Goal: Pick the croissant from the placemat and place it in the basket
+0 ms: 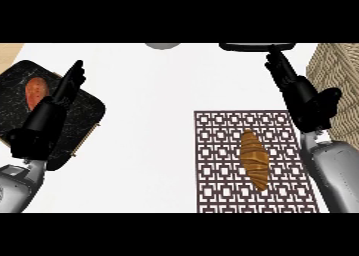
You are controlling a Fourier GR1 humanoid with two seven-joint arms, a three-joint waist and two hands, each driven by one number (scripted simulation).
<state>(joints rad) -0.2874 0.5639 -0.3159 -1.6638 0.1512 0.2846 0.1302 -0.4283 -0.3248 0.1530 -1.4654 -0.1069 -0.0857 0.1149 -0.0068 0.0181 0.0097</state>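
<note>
A golden-brown croissant (254,158) lies lengthwise near the middle of a dark patterned placemat (219,165) at the lower right. A woven wicker basket (344,90) stands at the right edge, only partly in view. My right hand (304,97) hovers above the mat's far right corner, between croissant and basket, fingers straight and pointing away, holding nothing. At the left my left hand (53,107) stays open over a black board, fingers up.
A black marbled cutting board (86,112) at the left carries an orange-red oblong food item (36,92). A grey round object (162,45) and a dark pan-like rim (256,47) show at the far edge. White counter lies between board and mat.
</note>
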